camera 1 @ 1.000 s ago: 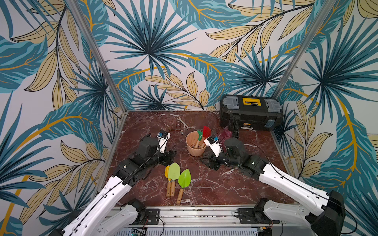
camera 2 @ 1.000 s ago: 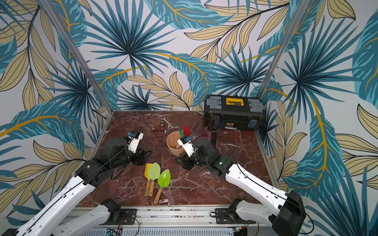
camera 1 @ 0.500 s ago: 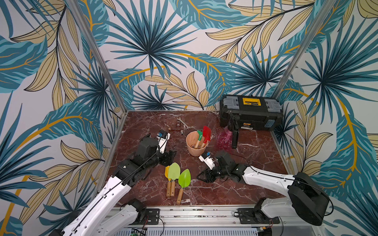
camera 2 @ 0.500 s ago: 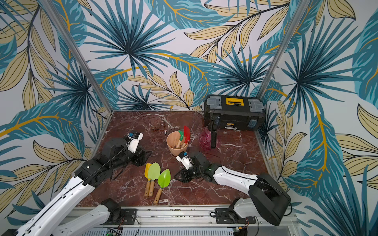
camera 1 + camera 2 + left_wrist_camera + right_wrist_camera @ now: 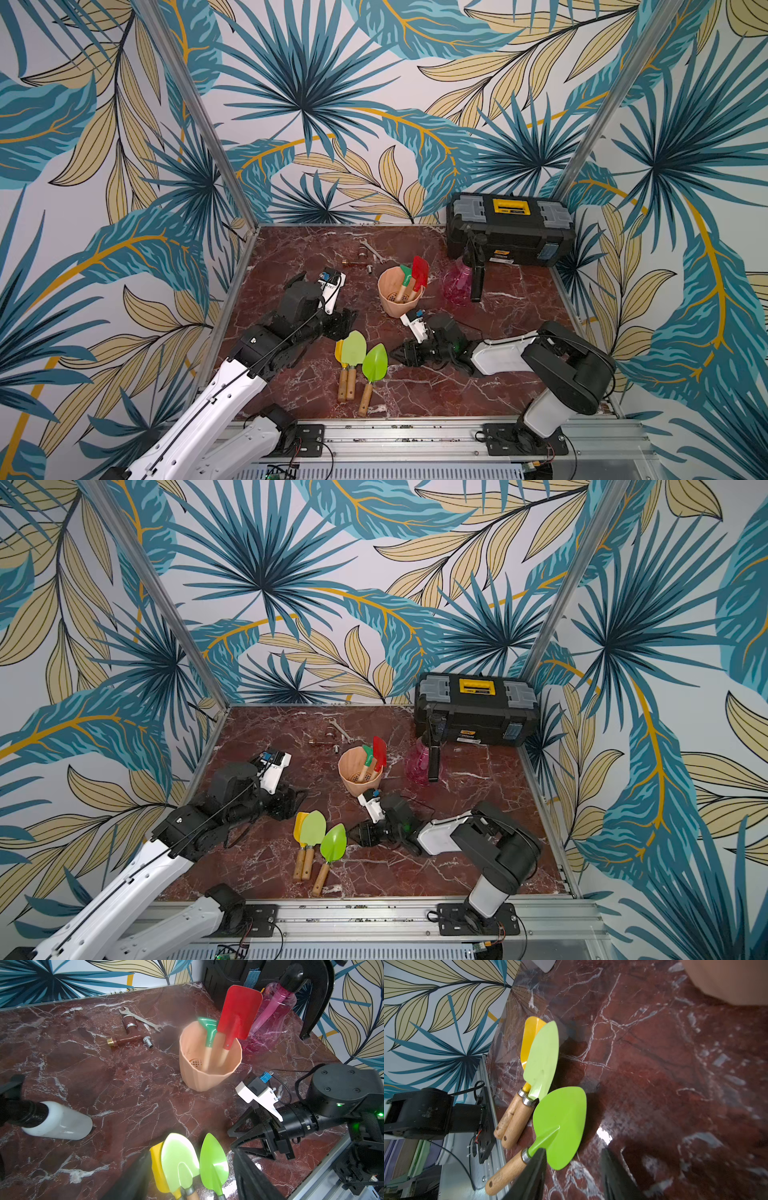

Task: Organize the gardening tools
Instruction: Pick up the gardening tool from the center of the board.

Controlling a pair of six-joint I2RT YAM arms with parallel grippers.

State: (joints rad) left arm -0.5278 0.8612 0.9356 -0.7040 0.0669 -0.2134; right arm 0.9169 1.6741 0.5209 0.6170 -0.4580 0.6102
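Left gripper (image 5: 347, 324) and right gripper (image 5: 401, 355) both open, empty, flanking three trowels (image 5: 354, 348) lying side by side. Red spade (image 5: 420, 270) and green rake (image 5: 405, 272) stand in pot (image 5: 395, 305). Sprayer (image 5: 455, 282) upright near toolbox (image 5: 511, 237).

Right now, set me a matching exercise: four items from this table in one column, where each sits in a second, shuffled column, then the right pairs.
Items
1. red spade
2. pointed green trowel
3. pink sprayer
4. silver wrench

Places
A. just in front of the toolbox
B. lying flat beside the pale green shovel
C. near the back wall, by the brown fittings
D. handle-down in the peach pot

Pairs: 1-D, 2-B, 3-A, 4-C
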